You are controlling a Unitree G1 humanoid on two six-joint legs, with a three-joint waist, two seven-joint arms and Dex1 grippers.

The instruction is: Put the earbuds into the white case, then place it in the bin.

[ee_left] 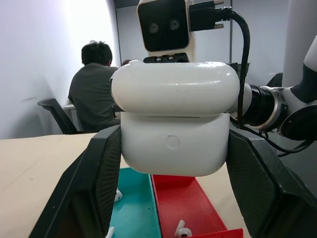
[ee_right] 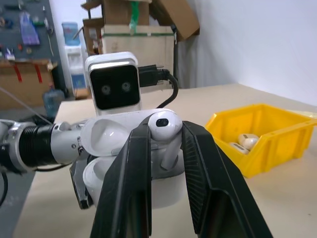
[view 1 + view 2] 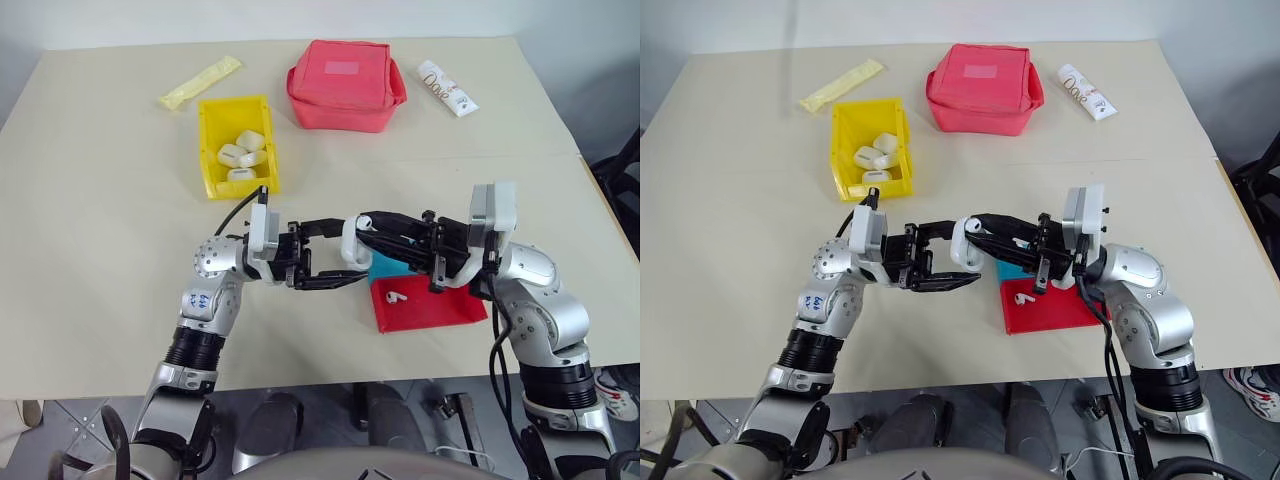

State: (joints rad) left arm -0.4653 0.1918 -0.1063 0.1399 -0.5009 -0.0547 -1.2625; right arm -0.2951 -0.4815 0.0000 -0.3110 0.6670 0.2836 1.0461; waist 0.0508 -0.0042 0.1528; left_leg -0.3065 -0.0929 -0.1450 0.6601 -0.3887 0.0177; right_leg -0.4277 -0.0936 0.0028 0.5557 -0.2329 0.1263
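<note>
Left gripper clamped white case, lid open, frame centre. Right gripper pinched earbud over case (glossy, slippery, light; hold stem sides). Bin upper left.

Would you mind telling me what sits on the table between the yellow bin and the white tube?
The red fabric pouch sits between the bin and the white tube, seen in both eye views.

Both pincers meet at the white case above the tray.
</note>
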